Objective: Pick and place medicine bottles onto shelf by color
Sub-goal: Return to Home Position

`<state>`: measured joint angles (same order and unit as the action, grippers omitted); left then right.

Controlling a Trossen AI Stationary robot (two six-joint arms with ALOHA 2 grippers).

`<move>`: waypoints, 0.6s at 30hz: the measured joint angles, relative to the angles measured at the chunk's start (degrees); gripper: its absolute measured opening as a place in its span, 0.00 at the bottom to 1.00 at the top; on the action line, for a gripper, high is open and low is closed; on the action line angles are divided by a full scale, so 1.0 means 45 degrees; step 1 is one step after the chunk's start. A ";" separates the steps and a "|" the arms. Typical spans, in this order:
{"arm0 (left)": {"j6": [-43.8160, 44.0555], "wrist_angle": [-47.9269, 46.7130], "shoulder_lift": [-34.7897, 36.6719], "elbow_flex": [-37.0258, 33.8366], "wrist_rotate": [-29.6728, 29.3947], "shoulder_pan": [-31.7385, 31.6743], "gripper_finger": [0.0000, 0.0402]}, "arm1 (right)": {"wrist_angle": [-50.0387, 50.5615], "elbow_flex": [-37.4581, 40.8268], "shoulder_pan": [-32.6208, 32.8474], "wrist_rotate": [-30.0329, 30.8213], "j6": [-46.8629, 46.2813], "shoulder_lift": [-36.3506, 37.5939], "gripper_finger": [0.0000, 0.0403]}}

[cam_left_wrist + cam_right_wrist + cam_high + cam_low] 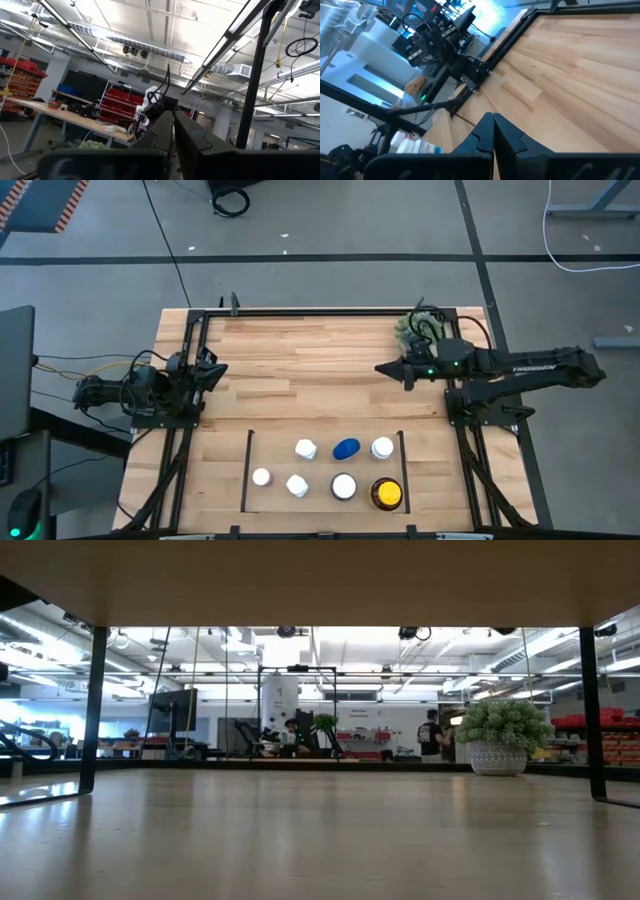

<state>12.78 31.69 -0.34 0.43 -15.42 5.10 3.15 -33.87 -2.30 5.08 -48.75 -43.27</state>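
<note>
Both arms are hanging back from the work, well apart from each other across the wooden table (300, 360). The left gripper (218, 369) is pointing inward from the table's left side, and in its wrist view the two dark fingers (192, 137) are pressing together with nothing between them. The right gripper (381, 367) is reaching in from the right side toward the middle, hanging above bare wood, its fingers (507, 134) likewise closed tight and carrying nothing. The medicine bottles (297, 486) are all sitting on top of the shelf (322, 468), the raised light wood board between two thin black bars at the near edge of the table, well away from either gripper. In the row nearer the table's middle, a blue bottle (346, 448) is lying between two white-capped bottles (306, 448). In the row nearer the edge, three more white-capped ones are standing to the left of an amber bottle with a yellow cap (386, 494), which is occupying the right end. A spiky green plant (410, 328) is sitting at the far right corner, just behind the right arm. A person (432, 735) is standing far off in the room beyond.
</note>
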 joint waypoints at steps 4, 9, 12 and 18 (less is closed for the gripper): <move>-0.0134 -0.0074 -0.0004 0.0000 0.0002 0.0000 0.07 | -0.0211 0.0723 -0.0003 0.0001 0.0023 0.0490 0.01; -0.0136 -0.0158 -0.0004 0.0000 0.0004 0.0000 0.05 | -0.1034 0.2145 -0.0005 -0.0054 -0.0164 0.1131 0.01; -0.0131 -0.0456 -0.0004 0.0000 0.0005 0.0000 0.04 | -0.2467 0.3277 -0.0005 -0.0133 -0.0565 0.1514 0.01; 0.0413 -0.0638 -0.0004 0.0000 0.0004 0.0000 0.07 | -0.5022 0.5143 -0.0005 -0.0145 -0.1343 0.1924 0.01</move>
<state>14.63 28.82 -0.36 0.43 -15.40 5.10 -19.46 -10.73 -2.33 4.43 -54.79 -34.62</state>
